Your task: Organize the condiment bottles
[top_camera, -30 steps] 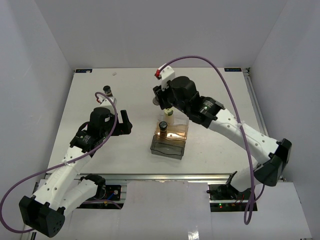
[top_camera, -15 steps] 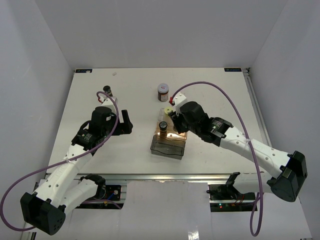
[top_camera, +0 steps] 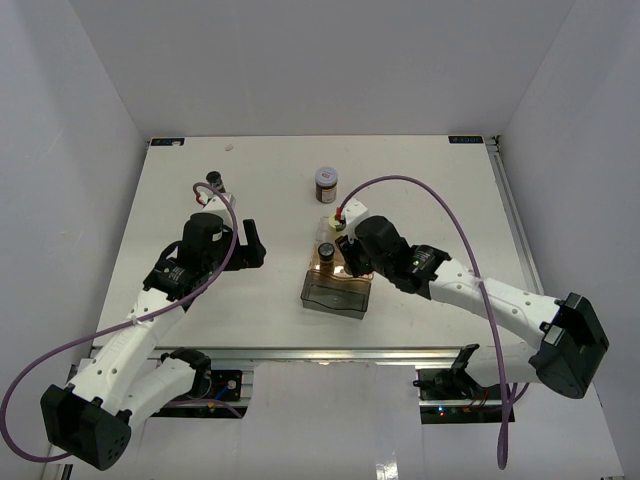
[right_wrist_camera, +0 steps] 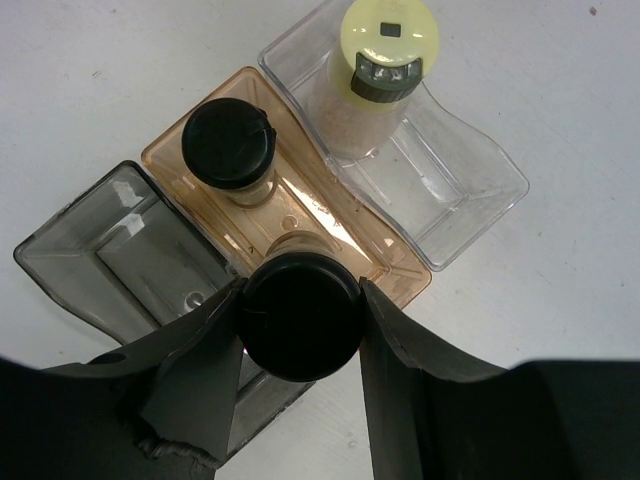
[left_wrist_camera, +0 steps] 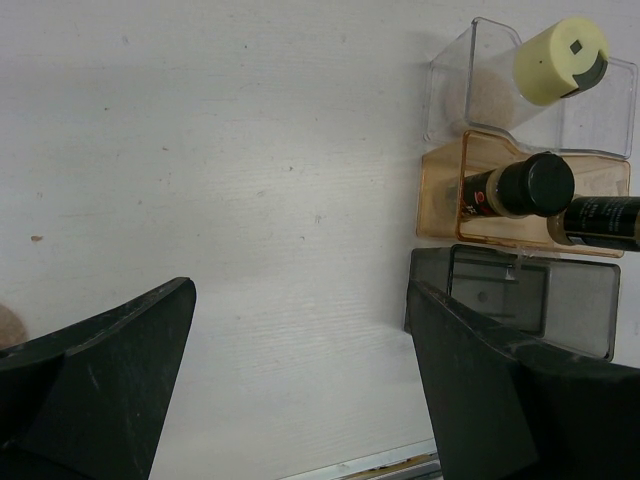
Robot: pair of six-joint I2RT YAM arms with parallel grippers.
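Note:
My right gripper (right_wrist_camera: 300,290) is shut on a black-capped bottle (right_wrist_camera: 300,318) with brown contents and holds it upright over the amber bin (right_wrist_camera: 330,225). A second black-capped bottle (right_wrist_camera: 228,145) stands in that bin. A yellow-green-capped bottle (right_wrist_camera: 388,45) stands in the clear bin (right_wrist_camera: 470,170). In the top view my right gripper (top_camera: 346,260) hides the held bottle. A red-labelled jar (top_camera: 326,184) stands at the back, and a small black-capped jar (top_camera: 214,180) at the back left. My left gripper (left_wrist_camera: 300,290) is open and empty over bare table, left of the bins.
The smoky bin (right_wrist_camera: 110,250) sits empty against the amber bin on the near side; it also shows in the top view (top_camera: 333,293). The three bins form one row in the middle of the white table (top_camera: 430,190). White walls enclose the table.
My right gripper has moved from the back of the table, by the red-labelled jar, toward me to over the amber bin. The left arm has not moved.

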